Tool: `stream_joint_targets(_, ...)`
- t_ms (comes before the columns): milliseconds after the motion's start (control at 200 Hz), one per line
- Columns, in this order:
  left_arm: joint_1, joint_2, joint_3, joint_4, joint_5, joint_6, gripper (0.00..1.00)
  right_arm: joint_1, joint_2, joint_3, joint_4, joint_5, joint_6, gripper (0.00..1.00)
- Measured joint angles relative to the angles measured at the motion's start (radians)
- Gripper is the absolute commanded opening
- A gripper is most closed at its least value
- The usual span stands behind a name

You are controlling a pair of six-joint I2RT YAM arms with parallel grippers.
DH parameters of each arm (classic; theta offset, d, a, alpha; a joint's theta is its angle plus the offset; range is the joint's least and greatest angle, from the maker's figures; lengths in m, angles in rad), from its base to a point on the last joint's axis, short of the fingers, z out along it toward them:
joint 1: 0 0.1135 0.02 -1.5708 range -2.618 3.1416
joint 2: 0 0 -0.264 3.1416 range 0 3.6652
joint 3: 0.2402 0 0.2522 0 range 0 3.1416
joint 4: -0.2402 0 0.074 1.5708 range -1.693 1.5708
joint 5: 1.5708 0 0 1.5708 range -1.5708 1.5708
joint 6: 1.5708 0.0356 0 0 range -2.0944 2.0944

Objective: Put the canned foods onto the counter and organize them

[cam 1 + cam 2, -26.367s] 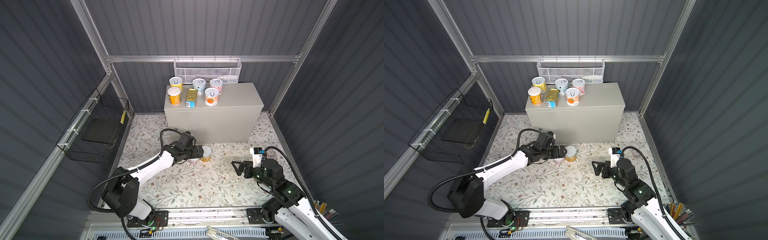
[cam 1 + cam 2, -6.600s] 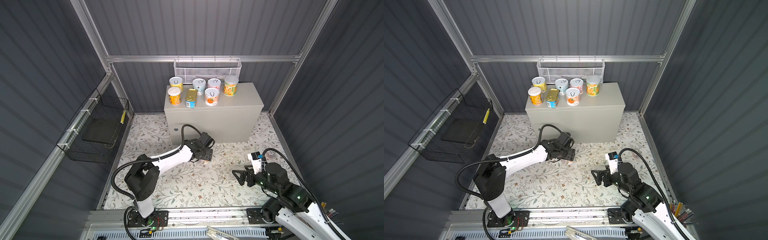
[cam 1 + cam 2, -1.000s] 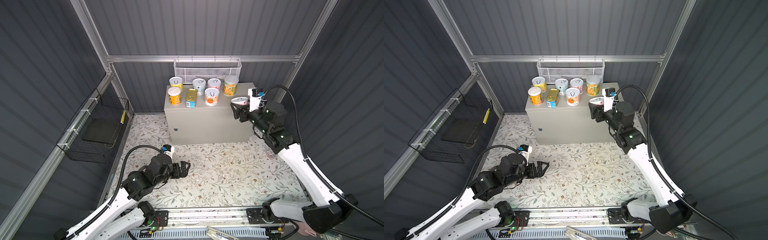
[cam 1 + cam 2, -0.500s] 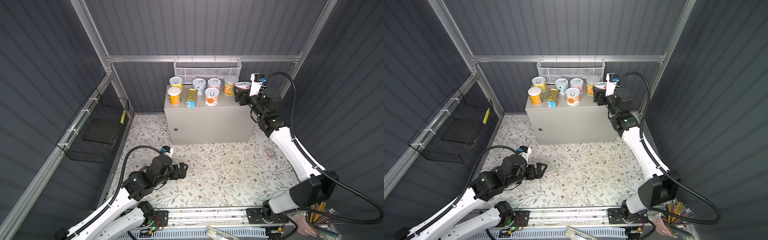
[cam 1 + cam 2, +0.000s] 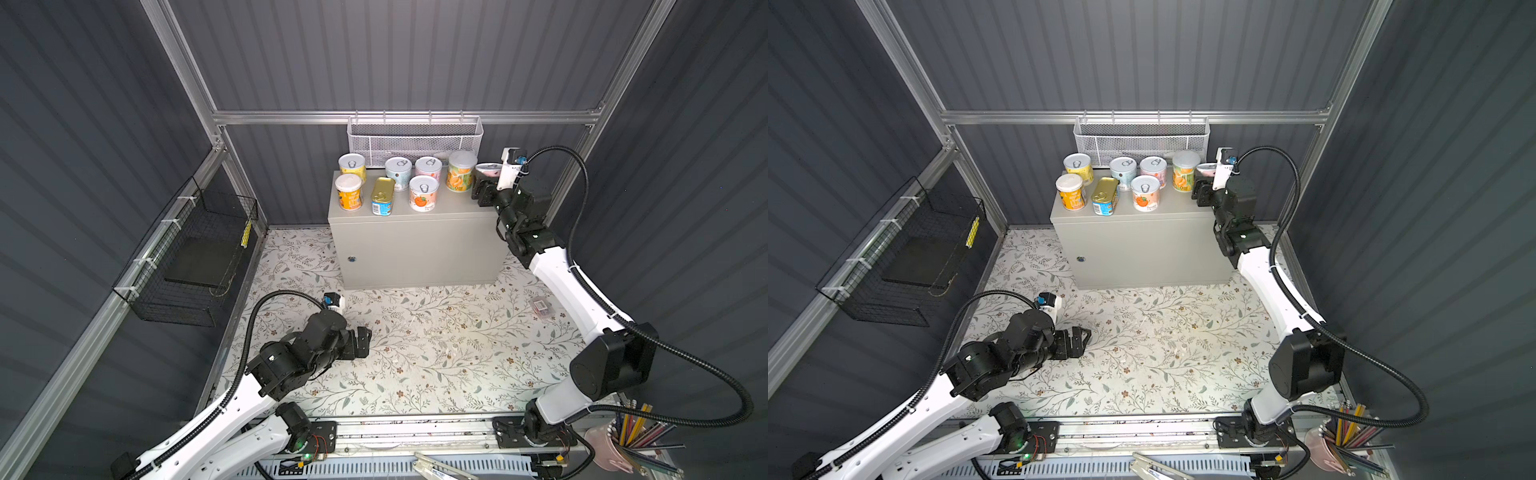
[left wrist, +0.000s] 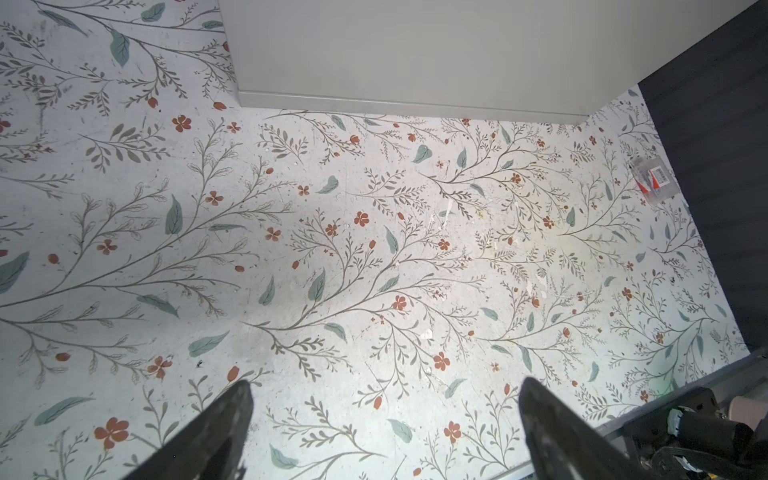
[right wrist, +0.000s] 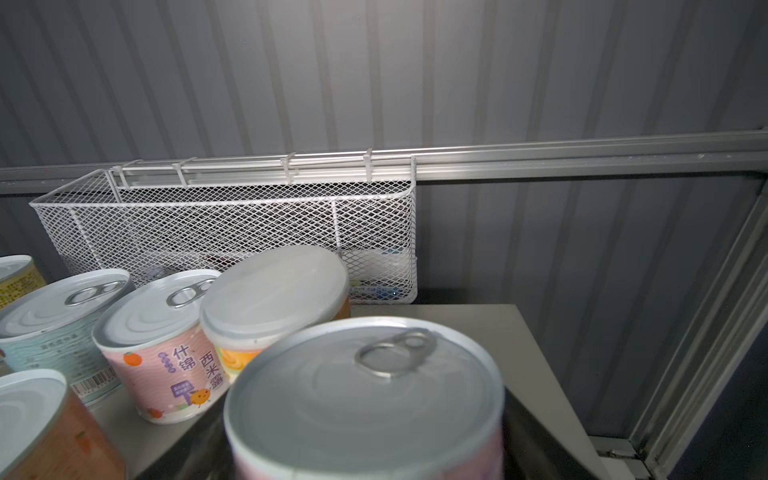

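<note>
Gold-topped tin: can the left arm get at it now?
Probably yes. The gold-topped tin stands in the front row of the counter with nothing before it, and the left gripper is open and empty. The orange can stands close beside it.

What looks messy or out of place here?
A small clear packet lies alone on the flowery floor, near its right edge in a top view, far from the cans. No can on the grey counter has tipped, and nothing looks spilled.
</note>
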Motion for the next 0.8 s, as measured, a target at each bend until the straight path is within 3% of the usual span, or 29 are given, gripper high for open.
stream_joint_targets(165, 0.000, 0.002, 0.000, 0.000, 0.000, 0.001, 1.00, -0.008, 0.016, 0.000, 0.008, 0.000, 0.006, 0.99)
stream_joint_targets(545, 0.000, -0.014, 0.000, 0.000, -0.005, 0.000, 1.00, -0.010, -0.052, -0.030, 0.019, 0.006, 0.014, 0.99)
stream_joint_targets(800, 0.000, -0.005, 0.007, 0.015, -0.118, 0.017, 1.00, -0.010, -0.283, -0.224, 0.033, 0.042, 0.043, 0.99)
